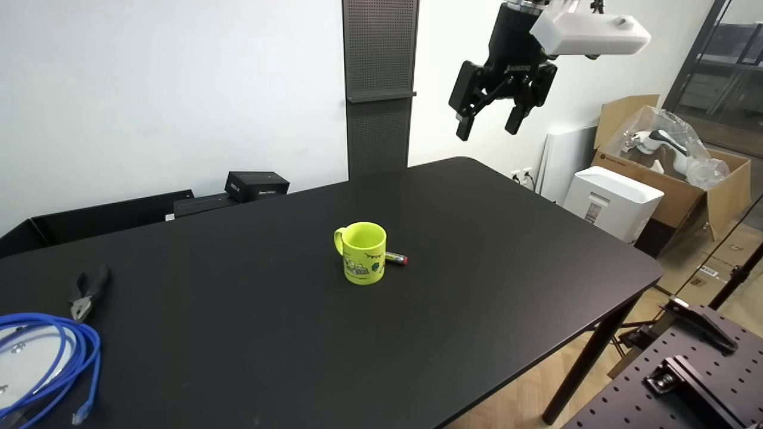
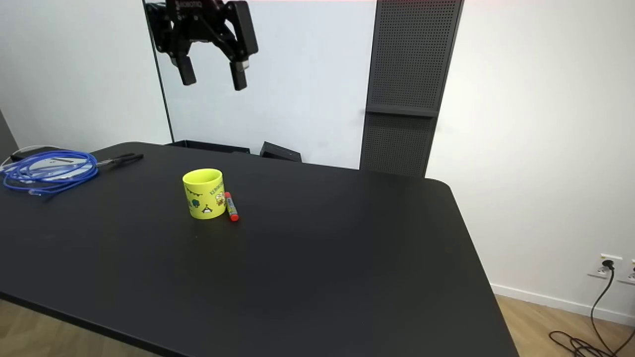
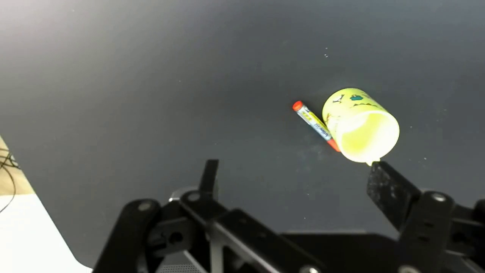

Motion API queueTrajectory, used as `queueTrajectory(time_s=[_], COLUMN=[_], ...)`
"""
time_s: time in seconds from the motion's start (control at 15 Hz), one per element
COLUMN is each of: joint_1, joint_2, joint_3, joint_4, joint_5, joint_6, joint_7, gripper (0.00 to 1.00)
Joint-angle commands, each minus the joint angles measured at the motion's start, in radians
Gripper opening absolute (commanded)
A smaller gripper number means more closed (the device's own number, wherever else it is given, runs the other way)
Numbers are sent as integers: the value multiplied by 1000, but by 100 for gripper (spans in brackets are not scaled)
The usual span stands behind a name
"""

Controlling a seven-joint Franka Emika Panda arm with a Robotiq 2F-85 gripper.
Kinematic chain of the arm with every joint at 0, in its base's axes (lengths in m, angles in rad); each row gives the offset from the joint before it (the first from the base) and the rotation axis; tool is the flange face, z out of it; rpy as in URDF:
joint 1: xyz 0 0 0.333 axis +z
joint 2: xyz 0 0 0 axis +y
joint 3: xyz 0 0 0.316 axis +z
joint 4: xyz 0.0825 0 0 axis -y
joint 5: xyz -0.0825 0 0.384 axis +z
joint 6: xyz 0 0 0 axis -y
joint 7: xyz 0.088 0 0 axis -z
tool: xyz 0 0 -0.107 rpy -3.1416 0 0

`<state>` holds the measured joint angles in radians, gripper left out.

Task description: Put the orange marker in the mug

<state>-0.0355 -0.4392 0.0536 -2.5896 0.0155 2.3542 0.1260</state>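
Orange marker (image 2: 231, 207): one, lying just beside one upright mug (image 2: 204, 198), well inside the edges of the bench (image 2: 347, 267). One hand (image 2: 214, 82): hanging above, spread wide.

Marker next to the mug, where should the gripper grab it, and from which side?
I'd suggest gripping the marker across its width, just in from the end angled away from the mug. Come from above, the gripper straddling both long sides: it's slim and lies flat, and the mug crowds its other end, likely leaving less room there.
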Motion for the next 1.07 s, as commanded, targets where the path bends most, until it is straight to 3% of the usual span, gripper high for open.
queueTrajectory(time_s=[0.0, 0.4, 0.47, 0.73, 1.0], joint_1=[25, 63, 50, 48, 47], joint_2=[129, 272, 218, 263, 306], joint_3=[-47, -135, -110, -123, -95], joint_4=[114, 269, 191, 241, 238], joint_5=[-33, 58, 40, 48, -101], joint_6=[-48, -208, -134, -178, -92], joint_7=[-178, -588, -493, -577, -556], gripper=[100, 100, 100, 100, 100])
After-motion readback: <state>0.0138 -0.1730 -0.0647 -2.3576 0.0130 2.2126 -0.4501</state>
